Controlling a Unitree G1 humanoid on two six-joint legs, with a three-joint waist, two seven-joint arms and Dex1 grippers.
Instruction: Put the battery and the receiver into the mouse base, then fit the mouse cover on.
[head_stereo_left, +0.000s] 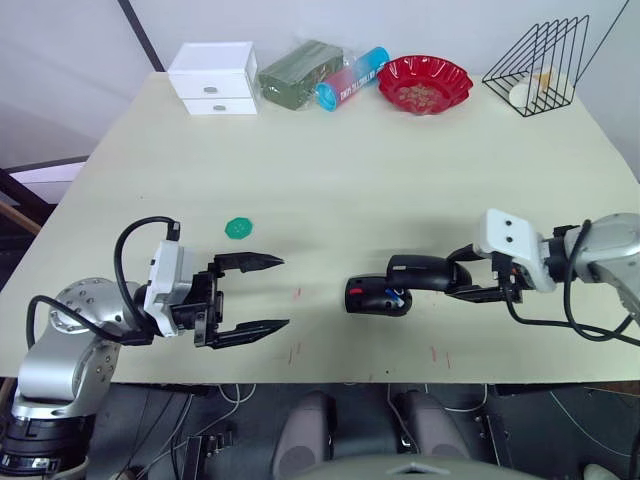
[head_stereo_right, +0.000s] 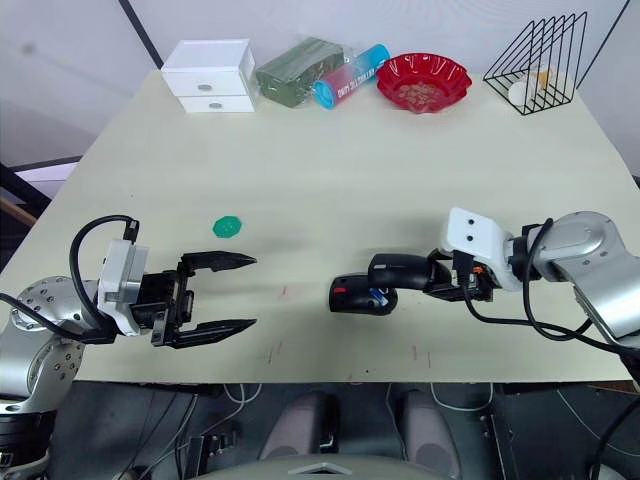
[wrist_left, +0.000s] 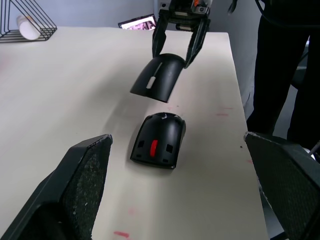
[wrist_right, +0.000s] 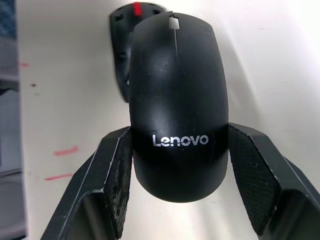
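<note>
Lowest in the frame, the left gripper (head_stereo_left: 252, 295) hovers over the table (head_stereo_left: 330, 180) at lower left, jaws spread wide and empty. At lower right, the right gripper (head_stereo_left: 462, 283) pinches the cover (wrist_right: 175, 95), marked "Lenovo", above the table. Just below its front end sits the base (head_stereo_left: 378, 297), red parts and a blue-tipped battery (head_stereo_left: 396, 296) visible inside, low centre.

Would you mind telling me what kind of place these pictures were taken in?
Probably an indoor lab or test room. A plain pale table carries unrelated props: a white drawer box, a red bowl and a black wire rack, with loose cables hanging below its front edge.
</note>
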